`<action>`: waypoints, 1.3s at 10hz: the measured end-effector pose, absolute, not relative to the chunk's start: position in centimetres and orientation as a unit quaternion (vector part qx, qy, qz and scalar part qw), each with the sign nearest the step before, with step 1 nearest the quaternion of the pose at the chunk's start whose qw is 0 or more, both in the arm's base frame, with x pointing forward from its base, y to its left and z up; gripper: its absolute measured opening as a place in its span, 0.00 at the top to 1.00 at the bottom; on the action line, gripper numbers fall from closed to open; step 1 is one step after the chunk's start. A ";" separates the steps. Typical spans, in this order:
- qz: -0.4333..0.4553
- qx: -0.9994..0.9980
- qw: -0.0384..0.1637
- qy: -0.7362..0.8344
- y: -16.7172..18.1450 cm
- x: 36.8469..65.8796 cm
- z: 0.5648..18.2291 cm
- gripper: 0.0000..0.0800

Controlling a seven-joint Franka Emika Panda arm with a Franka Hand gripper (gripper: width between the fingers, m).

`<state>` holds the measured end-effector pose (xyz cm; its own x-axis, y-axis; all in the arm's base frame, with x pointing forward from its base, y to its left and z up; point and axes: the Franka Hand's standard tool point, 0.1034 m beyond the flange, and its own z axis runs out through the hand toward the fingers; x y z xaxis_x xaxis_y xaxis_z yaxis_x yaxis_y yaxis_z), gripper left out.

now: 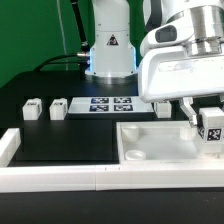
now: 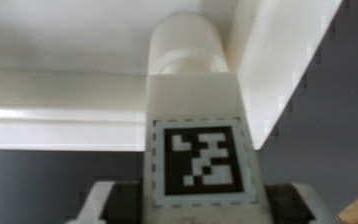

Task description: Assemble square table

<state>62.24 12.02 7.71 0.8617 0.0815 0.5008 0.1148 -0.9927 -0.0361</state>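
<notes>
The white square tabletop slab (image 1: 160, 142) lies at the exterior view's right, against the white border rails, with a round socket (image 1: 133, 156) showing near its front left corner. My gripper (image 1: 208, 122) is shut on a white tagged leg (image 1: 211, 128) and holds it over the slab's right side. In the wrist view the leg (image 2: 197, 130) stands between my fingers (image 2: 108, 203), its far end at the slab's corner socket. Two more white legs (image 1: 32, 109) (image 1: 57, 108) lie on the black table at the left, and another white part (image 1: 162, 107) shows behind the slab.
The marker board (image 1: 105, 104) lies flat at the table's middle back. White border rails (image 1: 60, 176) run along the front and the left side (image 1: 8, 148). The robot base (image 1: 110, 50) stands behind the marker board.
</notes>
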 end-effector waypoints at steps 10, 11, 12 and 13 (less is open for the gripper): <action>-0.283 -0.957 0.030 -0.053 12.0 61.9 7.7 0.19; -0.283 -0.957 0.030 -0.053 12.0 61.9 7.7 0.19; -0.282 -0.957 0.030 -0.053 12.0 62.0 7.7 0.19; -0.264 -0.963 0.031 -0.052 11.8 62.2 8.2 0.19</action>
